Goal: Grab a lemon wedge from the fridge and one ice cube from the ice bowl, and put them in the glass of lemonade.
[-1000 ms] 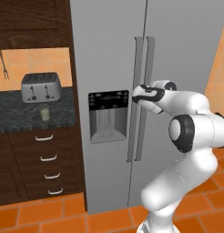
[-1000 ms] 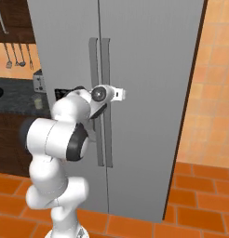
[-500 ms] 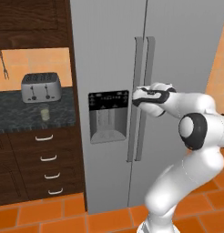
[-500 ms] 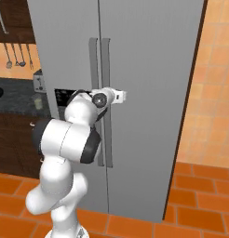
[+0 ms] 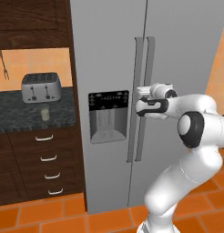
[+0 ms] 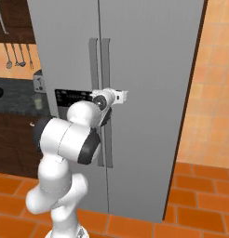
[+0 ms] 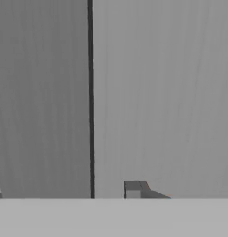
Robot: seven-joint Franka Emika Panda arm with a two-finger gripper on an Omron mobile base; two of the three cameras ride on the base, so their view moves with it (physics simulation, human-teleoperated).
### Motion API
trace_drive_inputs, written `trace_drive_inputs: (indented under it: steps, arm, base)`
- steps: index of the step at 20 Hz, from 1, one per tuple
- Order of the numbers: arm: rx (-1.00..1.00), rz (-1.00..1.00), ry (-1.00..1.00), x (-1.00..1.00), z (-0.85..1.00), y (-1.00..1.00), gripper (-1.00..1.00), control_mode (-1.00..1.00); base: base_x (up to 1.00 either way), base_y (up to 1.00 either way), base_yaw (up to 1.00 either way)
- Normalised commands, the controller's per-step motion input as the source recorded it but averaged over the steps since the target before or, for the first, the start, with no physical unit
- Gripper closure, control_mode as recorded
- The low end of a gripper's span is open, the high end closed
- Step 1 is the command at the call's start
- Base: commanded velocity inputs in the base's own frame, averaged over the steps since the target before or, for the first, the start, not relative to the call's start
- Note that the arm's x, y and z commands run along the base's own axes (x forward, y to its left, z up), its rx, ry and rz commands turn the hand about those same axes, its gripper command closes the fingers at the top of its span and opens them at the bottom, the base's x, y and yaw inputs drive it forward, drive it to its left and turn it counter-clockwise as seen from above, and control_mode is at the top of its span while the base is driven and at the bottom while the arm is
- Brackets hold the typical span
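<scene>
The fridge [image 5: 114, 68] fills the centre of the left base view as a tall slab of smooth grey steel, its two doors shut and split by a thin dark seam, with a pair of long, flat vertical handles [image 5: 143, 98] side by side at mid frame. A glossy black dispenser panel [image 5: 108, 116] sits recessed in the left door. The glossy white arm rises from the lower right, and its hand [image 5: 137, 101] sits right at the handles, level with the dispenser's top; whether its fingers are spread or pinching a handle cannot be told, since the wrist covers them. In the right base view the hand [image 6: 117, 96] lies mid frame across the same handles. The hand view gives flat brushed grey door surface with one dark vertical line and a single dark fingertip [image 7: 133, 189] at the bottom. At the left edge of the left base view, a dark speckled stone table [image 5: 22, 116] carries a boxy chrome toaster [image 5: 40, 86] and, in front of it, the glass of lemonade [image 5: 45, 113], small, clear and pale yellow. Dark wood drawers [image 5: 45, 159] with curved silver pulls sit below, above orange floor tiles [image 5: 50, 214].
</scene>
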Motion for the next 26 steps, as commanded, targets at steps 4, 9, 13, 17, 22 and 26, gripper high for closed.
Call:
trace_drive_inputs:
  steps: [4, 9, 13, 17, 22, 26]
  arm:
    - [-0.11, -0.17, 0.42, -0.41, 0.71, -0.05, 1.0, -1.0]
    - [-0.06, -0.16, 0.33, -0.9, 0.53, -0.34, 1.0, -1.0]
    - [-0.01, -0.11, 0.23, -1.0, 0.57, -0.66, 1.0, -1.0]
    - [0.0, -0.07, 0.21, -1.0, 0.57, -0.85, 1.0, -1.0]
    - [0.0, -0.06, 0.16, -1.0, 0.39, -0.97, 1.0, -1.0]
    - [0.0, -0.04, 0.06, -1.0, 0.27, -1.0, 1.0, -1.0]
  base:
    - [0.0, 0.0, 0.0]
    - [0.0, 0.0, 0.0]
    - [0.0, 0.0, 0.0]
    - [0.0, 0.0, 0.0]
    - [0.0, 0.0, 0.0]
    - [0.0, 0.0, 0.0]
